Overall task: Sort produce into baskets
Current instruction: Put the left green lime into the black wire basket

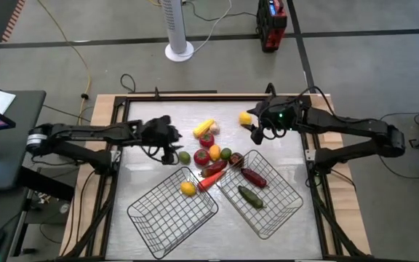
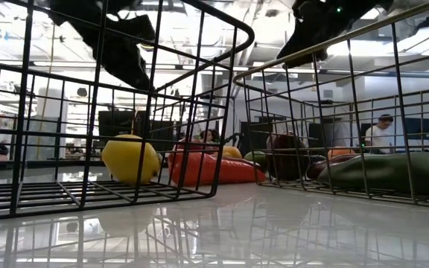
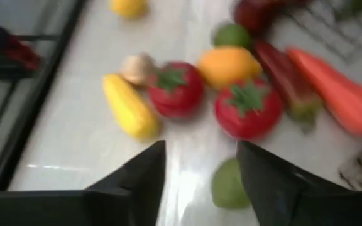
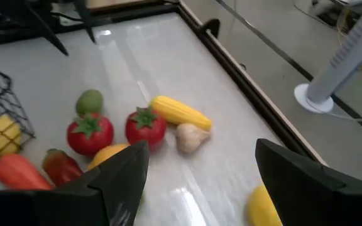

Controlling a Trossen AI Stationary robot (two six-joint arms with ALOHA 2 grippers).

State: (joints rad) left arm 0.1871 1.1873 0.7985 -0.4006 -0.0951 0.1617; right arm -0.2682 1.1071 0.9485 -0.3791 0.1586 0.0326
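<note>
Loose produce lies on the table's middle: a yellow corn (image 1: 204,127), a garlic (image 4: 190,137), two tomatoes (image 1: 207,140) (image 1: 202,156), an orange fruit (image 1: 214,152), a green lime (image 1: 184,156), a red pepper (image 1: 214,169) and a carrot (image 1: 207,181). The left basket (image 1: 158,218) holds a lemon (image 1: 188,188). The right basket (image 1: 282,207) holds a cucumber (image 1: 250,196) and a dark red piece (image 1: 254,177). My left gripper (image 3: 200,182) is open, just left of the lime (image 3: 228,185). My right gripper (image 4: 200,182) is open beside a yellow lemon (image 1: 245,118).
The two baskets stand side by side at the near middle, their corners almost meeting by the carrot. A raised black frame (image 1: 115,109) borders the white work surface. A white fan base (image 1: 179,51) and a red case (image 1: 271,25) stand on the floor beyond the far edge.
</note>
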